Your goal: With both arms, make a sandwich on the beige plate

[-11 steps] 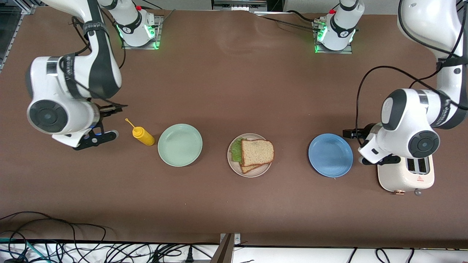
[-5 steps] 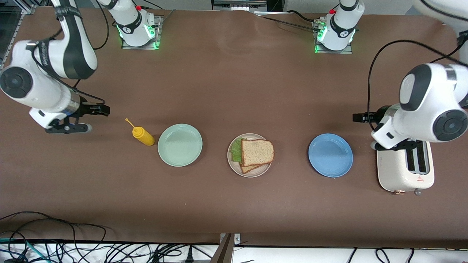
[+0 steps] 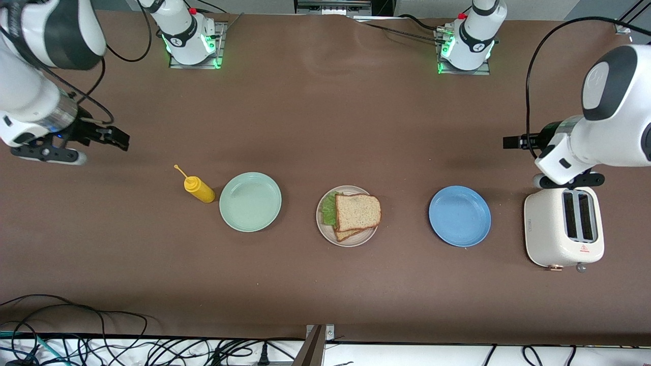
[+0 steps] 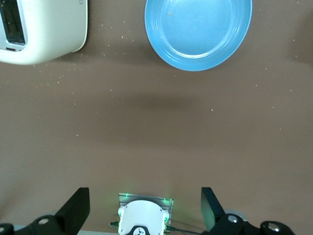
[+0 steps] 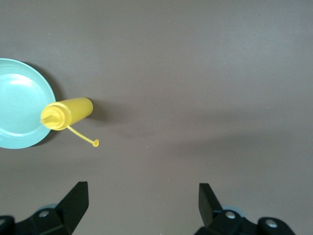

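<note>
- Now the left gripper [image 4: 144, 215] is up in the air with its two fingers [image 4: 76, 210] spread wide and nothing in them. It hangs over bare table, at about 11 o'clock from the toaster [image 3: 563, 227].
- Also up high, the right gripper [image 5: 142, 208] has its fingers wide apart and empty. It hangs over bare table, at about 10 o'clock from the yellow bottle [image 3: 199, 188].
- That yellow bottle stands just beside the green plate [image 3: 250, 202], toward the right arm's end of the table.
- On the beige plate [image 3: 347, 238] in the middle of the table sits the sandwich [image 3: 356, 213]. One bread slice is on top, green lettuce [image 3: 329, 209] pokes out at 9 o'clock, and another slice shows under it.
- Next comes the blue plate [image 3: 460, 216], between the beige plate and the toaster.
</note>
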Controlling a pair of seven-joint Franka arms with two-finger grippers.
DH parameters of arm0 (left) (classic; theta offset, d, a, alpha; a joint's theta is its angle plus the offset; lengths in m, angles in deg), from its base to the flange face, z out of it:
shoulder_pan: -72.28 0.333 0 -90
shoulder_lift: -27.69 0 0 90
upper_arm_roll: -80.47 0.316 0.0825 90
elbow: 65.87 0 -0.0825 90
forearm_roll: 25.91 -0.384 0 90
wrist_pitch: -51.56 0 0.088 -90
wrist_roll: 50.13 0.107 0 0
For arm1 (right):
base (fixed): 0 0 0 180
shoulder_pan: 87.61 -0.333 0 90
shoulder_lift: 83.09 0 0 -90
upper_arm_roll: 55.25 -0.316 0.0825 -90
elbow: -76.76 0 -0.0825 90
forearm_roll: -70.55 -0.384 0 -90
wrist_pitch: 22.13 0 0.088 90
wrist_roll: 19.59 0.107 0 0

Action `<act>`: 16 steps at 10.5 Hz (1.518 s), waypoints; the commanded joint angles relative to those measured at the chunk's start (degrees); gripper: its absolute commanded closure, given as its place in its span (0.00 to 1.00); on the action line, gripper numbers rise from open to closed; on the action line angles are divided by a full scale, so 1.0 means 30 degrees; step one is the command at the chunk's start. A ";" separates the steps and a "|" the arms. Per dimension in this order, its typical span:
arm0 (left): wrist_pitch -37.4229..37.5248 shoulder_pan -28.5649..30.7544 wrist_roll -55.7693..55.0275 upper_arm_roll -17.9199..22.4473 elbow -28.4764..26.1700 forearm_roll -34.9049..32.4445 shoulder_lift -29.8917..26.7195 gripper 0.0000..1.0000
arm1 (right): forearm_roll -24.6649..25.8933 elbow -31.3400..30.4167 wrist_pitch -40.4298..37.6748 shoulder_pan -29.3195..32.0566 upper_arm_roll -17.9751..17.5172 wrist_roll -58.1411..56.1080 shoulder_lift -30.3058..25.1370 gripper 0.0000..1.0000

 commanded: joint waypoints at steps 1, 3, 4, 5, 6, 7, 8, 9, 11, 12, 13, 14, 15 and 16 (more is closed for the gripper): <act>0.0160 0.0042 -0.0076 -0.0233 -0.1007 -0.0599 -0.1091 0.00 | -0.1914 0.2121 -0.2082 0.0750 -0.0549 0.0277 0.0039 0.00; 0.0014 0.0042 -0.0252 -0.0262 -0.1360 -0.0570 -0.1473 0.00 | -0.1687 0.3293 -0.3108 0.0751 -0.0491 0.0044 -0.0107 0.00; -0.0045 0.0071 -0.0311 -0.0233 -0.1361 -0.0569 -0.1706 0.00 | -0.1571 0.3414 -0.3084 0.0722 -0.0403 -0.0566 -0.0311 0.00; -0.0103 0.0158 -0.0311 -0.0204 -0.1332 -0.0598 -0.1998 0.00 | -0.1511 0.3474 -0.2967 0.0576 -0.0054 -0.0834 -0.0458 0.00; -0.0191 0.0188 -0.0398 -0.0204 -0.1360 -0.0599 -0.2378 0.00 | -0.1511 0.3532 -0.2966 0.0111 0.0471 -0.0981 -0.0459 0.00; -0.0192 0.0217 -0.0805 -0.0233 -0.1448 -0.0599 -0.2556 0.00 | -0.1453 0.3533 -0.2995 -0.0010 0.0622 -0.0983 -0.0430 0.00; -0.0250 0.0189 -0.1302 -0.0262 -0.1768 -0.0599 -0.2761 0.00 | -0.1278 0.3562 -0.2996 -0.0011 0.0623 -0.0983 -0.0401 0.00; -0.0569 0.0159 -0.1481 -0.0291 -0.2235 -0.0599 -0.3111 0.00 | -0.1276 0.3620 -0.2967 -0.0040 0.0623 -0.1012 -0.0343 0.00; -0.1476 0.0159 -0.1483 -0.0292 -0.3377 -0.0599 -0.3640 0.00 | -0.1218 0.4434 -0.3170 0.0047 0.0652 -0.1157 0.0268 0.00; -0.1771 0.0159 -0.1512 -0.0292 -0.3846 -0.0599 -0.3874 0.00 | -0.1218 0.4557 -0.3171 -0.0011 0.0623 -0.1362 0.0418 0.00; -0.2180 0.0159 -0.1512 -0.0292 -0.4547 -0.0599 -0.4282 0.00 | -0.1218 0.4587 -0.3113 -0.0011 0.0623 -0.1335 0.0449 0.00; -0.2938 0.0159 -0.1512 -0.0292 -0.5511 -0.0570 -0.4751 0.00 | -0.1218 0.4617 -0.3142 0.0018 0.0623 -0.1392 0.0478 0.00; -0.3845 0.0159 -0.1512 -0.0292 -0.6594 -0.0598 -0.5219 0.00 | -0.1189 0.4617 -0.3171 0.0018 0.0623 -0.1422 0.0478 0.00; -0.4434 0.0159 -0.1512 -0.0292 -0.7272 -0.0599 -0.5456 0.00 | -0.1160 0.4617 -0.3229 0.0018 0.0623 -0.1451 0.0478 0.00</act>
